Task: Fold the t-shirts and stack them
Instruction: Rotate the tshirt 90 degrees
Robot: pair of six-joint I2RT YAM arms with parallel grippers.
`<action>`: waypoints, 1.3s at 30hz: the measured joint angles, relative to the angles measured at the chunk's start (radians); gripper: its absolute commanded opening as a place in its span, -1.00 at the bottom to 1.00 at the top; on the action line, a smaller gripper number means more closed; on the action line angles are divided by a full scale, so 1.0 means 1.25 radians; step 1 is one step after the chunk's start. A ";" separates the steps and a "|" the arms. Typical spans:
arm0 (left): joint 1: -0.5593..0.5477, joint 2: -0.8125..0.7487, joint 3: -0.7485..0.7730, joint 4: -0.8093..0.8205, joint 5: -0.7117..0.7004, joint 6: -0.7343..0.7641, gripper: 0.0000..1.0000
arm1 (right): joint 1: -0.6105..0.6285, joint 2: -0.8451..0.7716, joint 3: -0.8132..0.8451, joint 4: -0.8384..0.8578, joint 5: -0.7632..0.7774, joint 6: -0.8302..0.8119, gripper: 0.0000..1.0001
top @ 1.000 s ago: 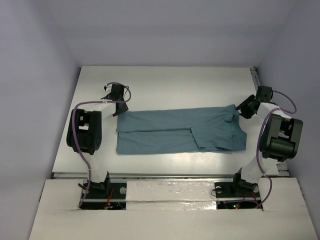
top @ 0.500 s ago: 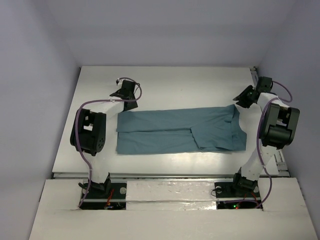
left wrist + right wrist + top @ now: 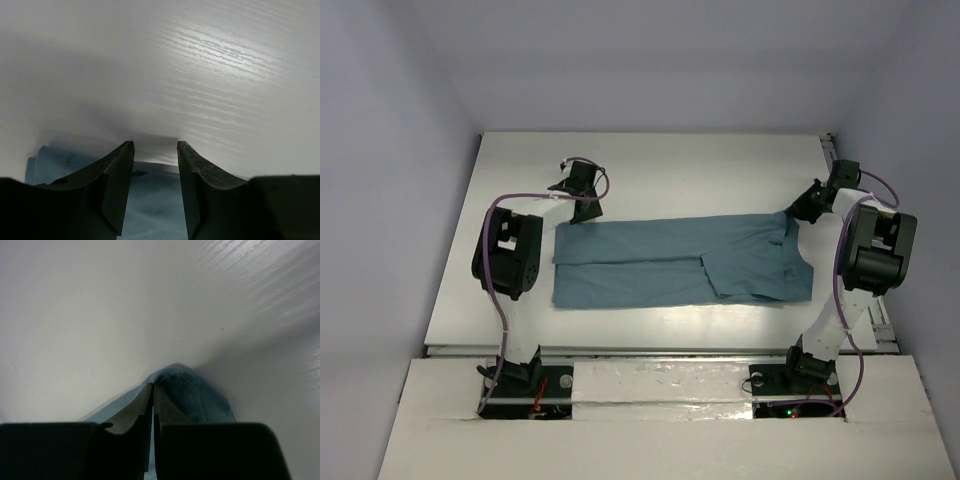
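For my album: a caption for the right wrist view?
Right hand pinching a raised edge of the teal t-shirt on the white table.

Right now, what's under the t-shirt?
Only the white table shows around the t-shirt, which lies flat, folded over itself. Whatever is beneath the cloth is covered. The right gripper is shut on its far right corner.

1 t-shirt (image 3: 680,262) lies flat on the table (image 3: 650,160), about mid-table, long side running L to R. L gripper (image 3: 580,214) sits at the shirt's far-L corner, R gripper (image 3: 798,212) at its far-R corner. Both arm bases stand at the near edge, 1 per side.
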 measured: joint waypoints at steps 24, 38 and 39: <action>0.068 -0.043 -0.048 0.024 -0.001 -0.022 -0.23 | -0.025 -0.089 0.004 -0.045 0.151 0.033 0.11; -0.029 -0.348 -0.104 -0.020 0.024 0.016 -0.44 | 0.338 -0.345 -0.286 -0.024 0.128 0.069 -1.00; -0.046 -0.370 -0.106 -0.026 0.026 0.016 -0.44 | 0.338 -0.323 -0.289 -0.025 0.127 0.073 -1.00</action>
